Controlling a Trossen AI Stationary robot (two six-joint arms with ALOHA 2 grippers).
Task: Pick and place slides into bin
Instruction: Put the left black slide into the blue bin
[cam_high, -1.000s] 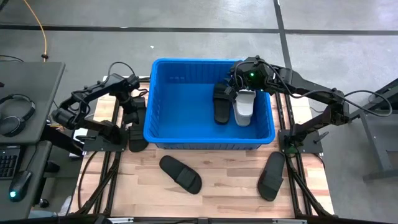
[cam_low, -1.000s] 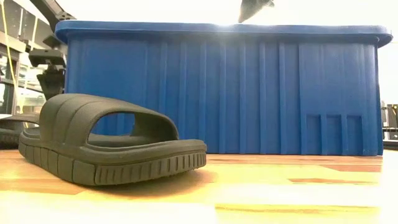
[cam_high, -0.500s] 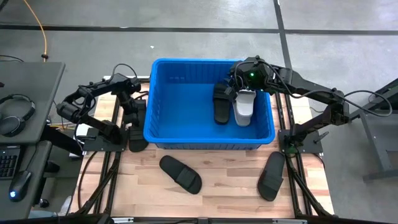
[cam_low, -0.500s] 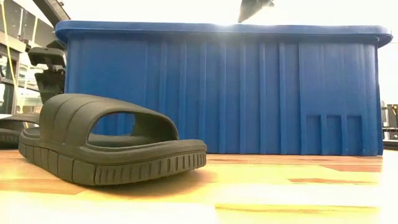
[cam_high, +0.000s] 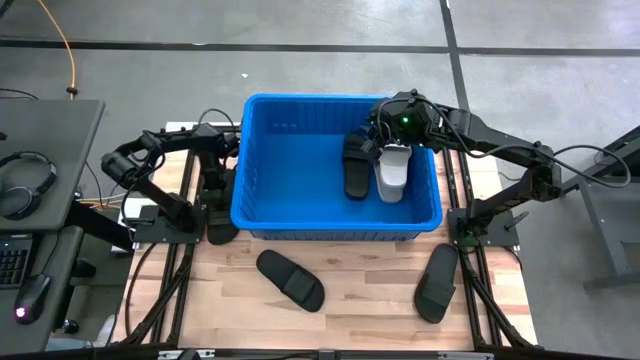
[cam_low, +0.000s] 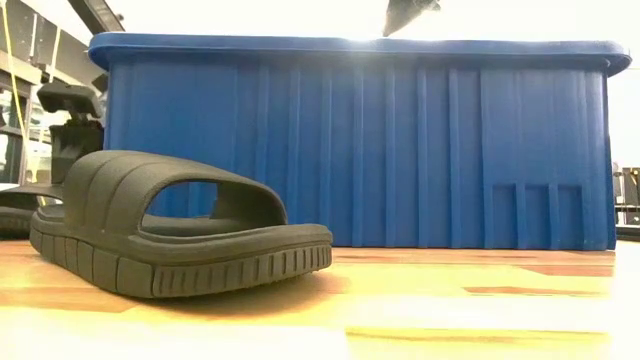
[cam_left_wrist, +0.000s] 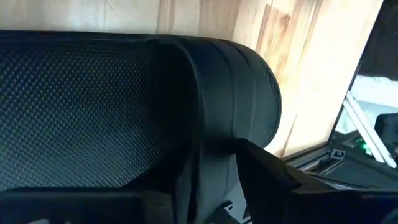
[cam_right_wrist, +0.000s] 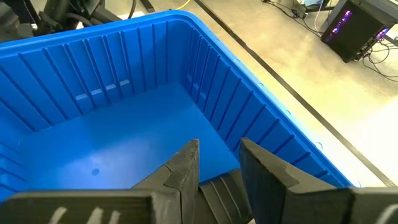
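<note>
The blue bin (cam_high: 300, 215) stands mid-table with a black slide (cam_high: 356, 170) and a light grey slide (cam_high: 392, 172) lying on its floor at the right. My right gripper (cam_high: 380, 135) hangs open over them, holding nothing (cam_right_wrist: 219, 163). Another black slide (cam_high: 220, 222) lies on the table against the bin's left wall. My left gripper (cam_high: 213, 180) is low over it, open and tipped down. In the left wrist view its fingers stand on either side of that slide's strap (cam_left_wrist: 233, 93). Two more black slides (cam_high: 290, 280) (cam_high: 437, 282) lie near the front edge. My left gripper is right at the black slide's strap edge (cam_left_wrist: 211, 155). One finger (cam_left_wrist: 267, 177) is on the strap's outer side, the other low over the footbed (cam_left_wrist: 93, 124). I cannot tell whether either finger touches it. The slide lies flat on the table.
The bin's left wall (cam_high: 240, 190) rises close beside my left gripper. The near-left black slide (cam_low: 170, 230) fills the low view in front of the bin (cam_low: 400, 150). A side desk with headphones (cam_high: 25, 185) stands off the table's left.
My left gripper has sunk toward the black slide beside the bin's left wall and tipped further down, and its arm has swung a little toward the bin. No slide has moved.
</note>
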